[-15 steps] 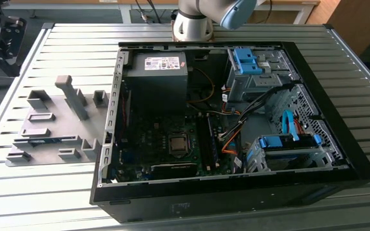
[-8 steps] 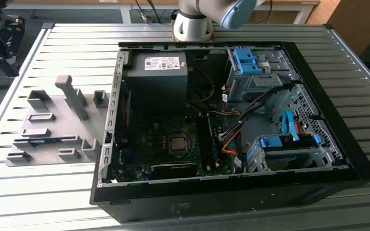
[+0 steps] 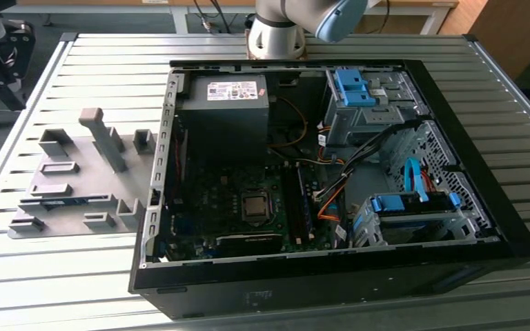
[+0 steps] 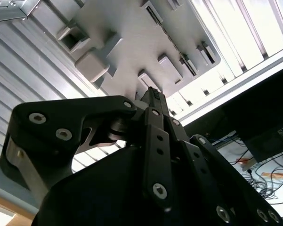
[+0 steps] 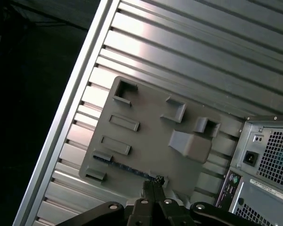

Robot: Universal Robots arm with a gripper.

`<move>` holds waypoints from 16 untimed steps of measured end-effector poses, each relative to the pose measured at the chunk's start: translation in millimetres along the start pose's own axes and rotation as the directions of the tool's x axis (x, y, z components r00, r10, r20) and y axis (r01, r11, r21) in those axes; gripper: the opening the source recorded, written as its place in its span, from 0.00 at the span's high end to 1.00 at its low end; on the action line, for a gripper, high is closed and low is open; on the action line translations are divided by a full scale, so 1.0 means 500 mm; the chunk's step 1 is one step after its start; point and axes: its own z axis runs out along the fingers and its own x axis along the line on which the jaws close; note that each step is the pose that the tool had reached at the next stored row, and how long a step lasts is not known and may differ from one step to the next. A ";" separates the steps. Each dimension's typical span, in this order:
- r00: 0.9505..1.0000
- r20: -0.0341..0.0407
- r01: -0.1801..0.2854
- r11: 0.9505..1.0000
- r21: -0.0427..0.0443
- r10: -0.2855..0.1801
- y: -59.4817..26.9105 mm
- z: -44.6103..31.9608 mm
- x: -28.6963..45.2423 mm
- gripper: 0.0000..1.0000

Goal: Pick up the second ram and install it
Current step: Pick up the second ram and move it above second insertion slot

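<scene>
**Approach stage of the pick, read from the exterior view's left to its right.** At the left, on the slatted table, sits the gray holder plate. The second ram is seated lengthwise between the plate's low blocks and shows as a thin blue-teal strip. Toward the middle, the arm's base stands at the table's far edge. The open computer case takes up the exterior view's right, with its motherboard exposed. In both wrist views I see the gripper hanging above the holder plate and clear of it. Its fingertips are drawn together with nothing between them. In the first wrist view the tips line up near one end of the second ram; how high they stand above it I cannot tell. I judge the step in hand to be the positioning over the stick: the board is not yet gripped and lies in its holder, apart from the case. As I judge it, a grasp here calls for the fingers to part first. They must then straddle the thin board squarely, away from the neighbouring blocks, and the lift must run straight so that the stick does not bind in its seat.
</scene>
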 end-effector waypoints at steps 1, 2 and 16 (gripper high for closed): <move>1.000 -0.001 0.014 1.000 0.000 -0.014 0.000 0.000 0.000 0.89; 1.000 -0.001 0.028 1.000 -0.001 -0.028 0.000 0.000 0.001 0.89; 0.995 -0.004 0.096 0.995 -0.002 -0.096 0.001 0.000 0.003 0.89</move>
